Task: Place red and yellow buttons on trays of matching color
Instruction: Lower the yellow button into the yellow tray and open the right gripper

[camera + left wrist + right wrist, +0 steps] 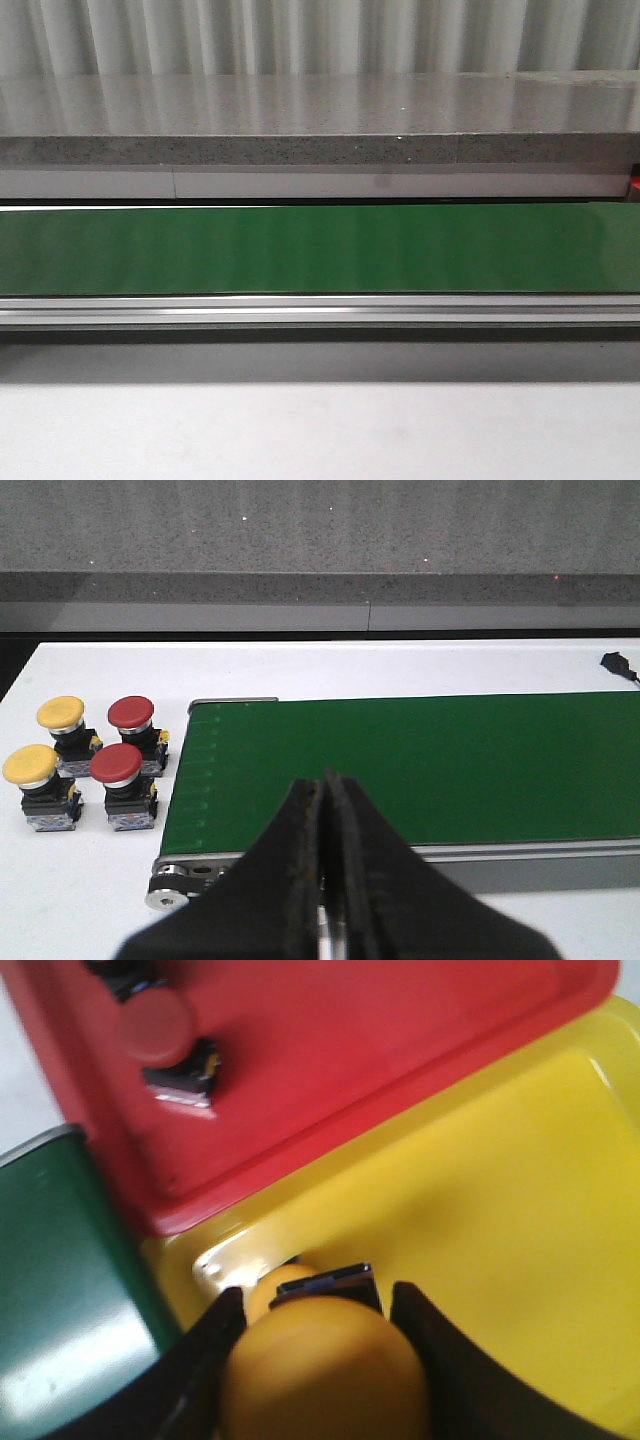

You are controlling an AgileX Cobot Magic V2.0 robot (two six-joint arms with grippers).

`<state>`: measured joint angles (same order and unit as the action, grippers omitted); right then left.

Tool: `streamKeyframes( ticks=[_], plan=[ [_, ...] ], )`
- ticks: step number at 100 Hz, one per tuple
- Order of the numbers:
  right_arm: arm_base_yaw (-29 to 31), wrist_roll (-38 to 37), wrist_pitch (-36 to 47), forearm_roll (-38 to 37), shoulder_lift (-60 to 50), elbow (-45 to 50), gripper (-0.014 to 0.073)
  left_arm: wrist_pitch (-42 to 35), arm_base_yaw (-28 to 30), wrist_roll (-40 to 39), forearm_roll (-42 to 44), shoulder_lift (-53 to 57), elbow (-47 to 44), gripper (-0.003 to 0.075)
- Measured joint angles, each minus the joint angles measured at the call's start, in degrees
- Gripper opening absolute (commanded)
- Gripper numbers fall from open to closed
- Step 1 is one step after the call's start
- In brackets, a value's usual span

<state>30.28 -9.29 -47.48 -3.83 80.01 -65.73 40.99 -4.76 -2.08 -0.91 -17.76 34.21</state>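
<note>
Front view: bare green belt [320,250]

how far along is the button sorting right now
Done: one red button lies on the red tray, with part of another at the picture's edge. In hand: the right end effector holds a yellow button over the yellow tray. Left: two yellow buttons and two red buttons wait beside the green belt; the left end effector is shut and empty.

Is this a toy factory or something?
More likely a small factory-style sorting bench: a green conveyor belt, push buttons waiting beside it, and a red tray and yellow tray for sorting them.
</note>
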Motion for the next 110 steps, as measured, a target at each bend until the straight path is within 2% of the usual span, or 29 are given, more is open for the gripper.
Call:
streamKeyframes(
  ticks=[21,92,101,110],
  plan=[
    [4.67,-2.91,4.98,-0.03,3.8,0.0,0.013,0.0,0.0,0.0,0.0,0.0,0.0,-0.002],
    [4.8,-3.48,9.35,-0.03,21.86,0.0,0.0136,0.0,0.0,0.0,0.0,0.0,0.0,-0.002],
    [4.8,-3.48,9.58,-0.03,22.74,0.0,0.0202,0.0,0.0,0.0,0.0,0.0,0.0,-0.002],
    [4.8,-3.48,9.83,-0.03,22.74,0.0,0.0353,0.0,0.0,0.0,0.0,0.0,0.0,-0.002]
  ],
)
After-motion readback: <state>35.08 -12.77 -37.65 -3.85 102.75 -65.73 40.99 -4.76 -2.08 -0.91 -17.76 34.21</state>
